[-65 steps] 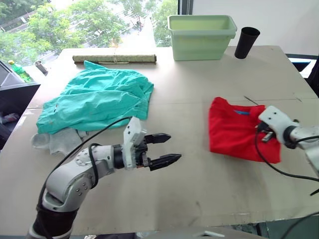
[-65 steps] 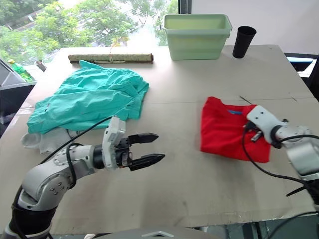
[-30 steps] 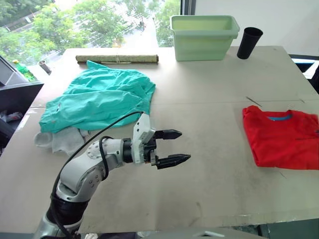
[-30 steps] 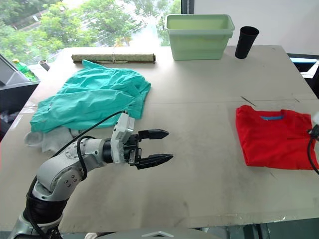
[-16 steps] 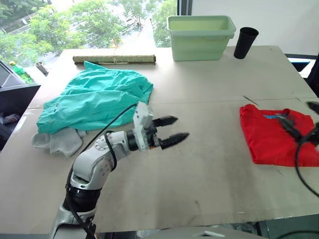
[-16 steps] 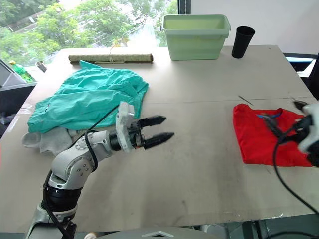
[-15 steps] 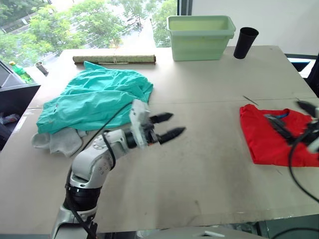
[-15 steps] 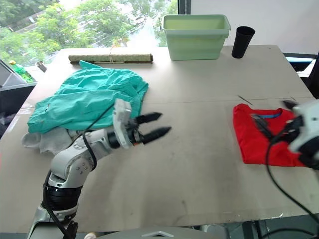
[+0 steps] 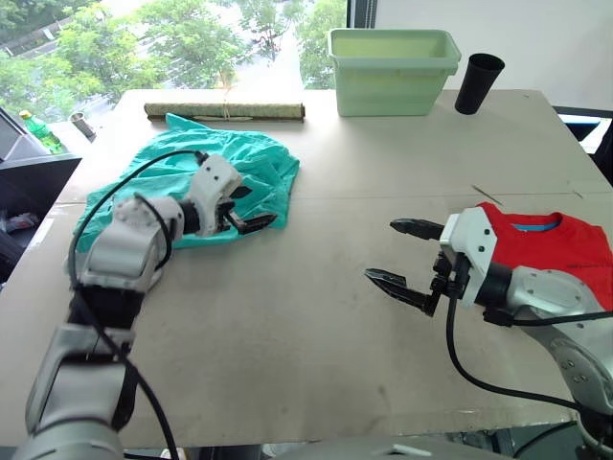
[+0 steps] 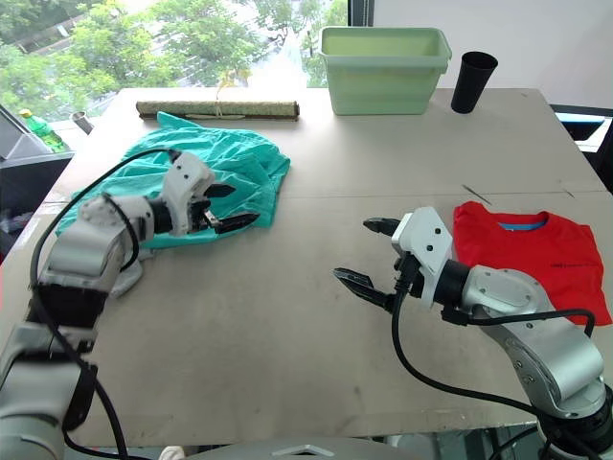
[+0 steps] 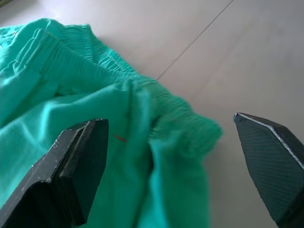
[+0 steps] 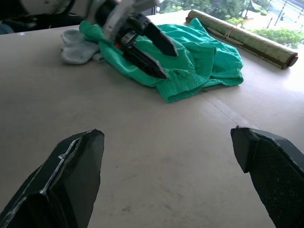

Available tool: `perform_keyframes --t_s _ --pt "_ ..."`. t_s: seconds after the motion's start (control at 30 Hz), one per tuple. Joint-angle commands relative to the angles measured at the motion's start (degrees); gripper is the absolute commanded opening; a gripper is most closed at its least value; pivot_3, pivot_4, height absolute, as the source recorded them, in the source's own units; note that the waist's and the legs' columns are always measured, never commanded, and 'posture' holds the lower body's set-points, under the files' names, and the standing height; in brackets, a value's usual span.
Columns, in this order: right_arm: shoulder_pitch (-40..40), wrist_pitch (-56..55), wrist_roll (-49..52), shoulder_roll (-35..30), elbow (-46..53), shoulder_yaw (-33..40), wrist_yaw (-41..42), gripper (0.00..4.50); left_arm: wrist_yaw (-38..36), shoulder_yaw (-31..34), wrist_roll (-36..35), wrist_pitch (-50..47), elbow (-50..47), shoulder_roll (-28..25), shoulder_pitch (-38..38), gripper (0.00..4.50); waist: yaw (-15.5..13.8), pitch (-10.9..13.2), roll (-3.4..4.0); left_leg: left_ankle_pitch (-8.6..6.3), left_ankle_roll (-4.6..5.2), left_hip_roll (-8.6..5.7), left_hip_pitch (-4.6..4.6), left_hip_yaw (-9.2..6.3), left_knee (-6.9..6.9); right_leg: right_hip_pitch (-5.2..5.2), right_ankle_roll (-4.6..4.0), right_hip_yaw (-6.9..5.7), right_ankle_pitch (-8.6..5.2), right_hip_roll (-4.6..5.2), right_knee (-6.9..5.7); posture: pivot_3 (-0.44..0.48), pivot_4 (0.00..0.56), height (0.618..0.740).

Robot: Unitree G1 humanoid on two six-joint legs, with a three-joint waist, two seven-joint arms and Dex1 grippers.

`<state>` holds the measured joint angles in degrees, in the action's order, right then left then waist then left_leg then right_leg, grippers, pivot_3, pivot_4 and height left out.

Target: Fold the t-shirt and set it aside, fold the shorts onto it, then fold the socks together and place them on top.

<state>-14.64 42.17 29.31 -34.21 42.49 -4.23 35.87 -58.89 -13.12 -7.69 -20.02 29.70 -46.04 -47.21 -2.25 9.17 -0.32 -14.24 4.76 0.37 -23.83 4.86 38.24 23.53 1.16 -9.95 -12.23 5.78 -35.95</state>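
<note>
The red t-shirt [image 9: 556, 251] lies folded flat at the table's right edge. The teal shorts [image 9: 263, 163] are crumpled at the far left. My left gripper [image 9: 247, 208] is open over their near right edge, and the gathered waistband [image 11: 142, 123] shows between its fingers. The grey-white socks [image 12: 76, 50] lie beside the shorts, behind my left arm. My right gripper [image 9: 381, 250] is open and empty above bare table, just left of the t-shirt and pointing toward the shorts.
A pale green bin [image 9: 393, 57] and a black cup [image 9: 477, 81] stand at the far edge. A rolled mat [image 9: 225, 111] lies behind the shorts. Bare table [image 9: 316, 316] stretches between the two grippers.
My left gripper has swung from the table's middle back to the shorts' edge. My right gripper has come off the t-shirt toward the middle and spread wider.
</note>
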Motion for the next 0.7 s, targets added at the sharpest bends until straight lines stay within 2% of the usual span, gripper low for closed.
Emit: perform_keyframes --t_s 0.03,0.13,0.27,0.3,0.33,0.37,0.4,0.47,0.6,0.7 --pt "-1.31 -2.72 -1.72 -0.09 -0.4 -0.67 0.06 4.49 -3.84 -3.98 7.04 8.87 13.2 1.88 -6.04 4.5 0.1 -0.02 -0.02 0.0 0.01 0.02 0.0 0.06 -0.03 0.01 0.0 0.05 0.0 0.0 0.0 0.0 0.15 0.727" --pt "-0.86 -3.59 -2.46 0.19 -0.83 -0.98 -0.27 4.5 -6.42 -6.31 11.07 13.74 22.35 4.09 -10.15 3.64 0.15 -0.03 -0.05 0.0 0.02 0.03 -0.02 0.06 -0.02 0.01 0.0 0.08 0.0 0.0 -0.02 0.0 0.15 0.727" --pt "1.6 -4.06 -2.72 -0.53 0.51 0.63 -0.87 4.5 -8.95 -7.47 14.43 20.27 29.51 6.11 -12.33 1.65 0.22 -0.06 -0.13 -0.01 0.03 0.03 -0.02 0.09 -0.03 0.0 -0.01 0.1 -0.01 0.01 0.0 0.0 0.15 0.727" --pt "2.87 -4.45 -2.54 -0.29 0.62 1.43 -1.2 4.5 -9.92 -6.7 13.84 20.74 30.27 6.86 -12.44 1.09 0.25 -0.06 -0.14 -0.01 0.03 0.03 -0.01 0.11 -0.01 0.0 0.0 0.11 -0.01 0.02 0.0 0.0 0.15 0.727" --pt "4.06 -3.83 -2.8 -0.08 0.36 1.81 -2.23 4.5 -12.79 -4.18 10.5 18.23 29.35 7.99 -12.41 0.81 0.13 -0.07 -0.13 -0.01 0.03 0.03 0.0 0.1 0.01 0.0 0.0 0.12 -0.01 0.03 -0.01 0.0 0.15 0.727" --pt "4.34 -2.31 -3.1 1.14 -0.22 2.25 -4.7 4.5 -16.14 -1.28 6.01 15.06 25.54 9.1 -11.69 0.24 0.06 -0.06 -0.14 -0.01 0.04 0.04 0.0 0.07 0.03 -0.02 0.0 0.1 -0.01 0.06 -0.01 0.0 0.15 0.727" --pt "4.51 -1.18 -3.26 2.01 -0.54 2.6 -6.49 4.5 -18.55 0.88 3.0 12.71 22.59 9.88 -11.09 0.11 0.15 -0.06 -0.15 -0.04 0.07 0.05 -0.01 0.04 0.06 -0.01 0.0 0.07 -0.01 0.09 -0.04 0.0 0.15 0.727" --pt "3.01 3.2 1.92 7.74 -1.72 5.16 -11.17 4.5 -19.59 3.45 -1.62 5.04 12.98 11.88 -8.36 0.11 0.14 -0.04 -0.17 -0.06 0.09 0.09 -0.02 0.02 0.12 0.02 0.01 0.06 0.0 0.14 -0.06 0.0 0.15 0.727" --pt "1.31 11.23 9.94 12.61 -3.18 7.43 -13.62 4.5 -13.8 4.6 -6.38 -4.06 -7.83 18.01 -0.04 0.11 0.19 -0.02 -0.19 -0.05 0.09 0.08 -0.04 -0.06 0.2 -0.08 -0.12 0.05 0.09 0.21 -0.1 0.0 0.15 0.727" --pt "-0.66 18.41 13.35 14.07 -6.92 9.54 -17.18 4.5 -8.47 2.28 -7.04 -7.67 -18.5 23.67 5.65 0.11 0.36 -0.02 -0.19 -0.04 0.09 0.05 0.01 -0.05 0.2 -0.15 -0.33 0.05 0.22 0.21 -0.12 0.0 0.15 0.727"
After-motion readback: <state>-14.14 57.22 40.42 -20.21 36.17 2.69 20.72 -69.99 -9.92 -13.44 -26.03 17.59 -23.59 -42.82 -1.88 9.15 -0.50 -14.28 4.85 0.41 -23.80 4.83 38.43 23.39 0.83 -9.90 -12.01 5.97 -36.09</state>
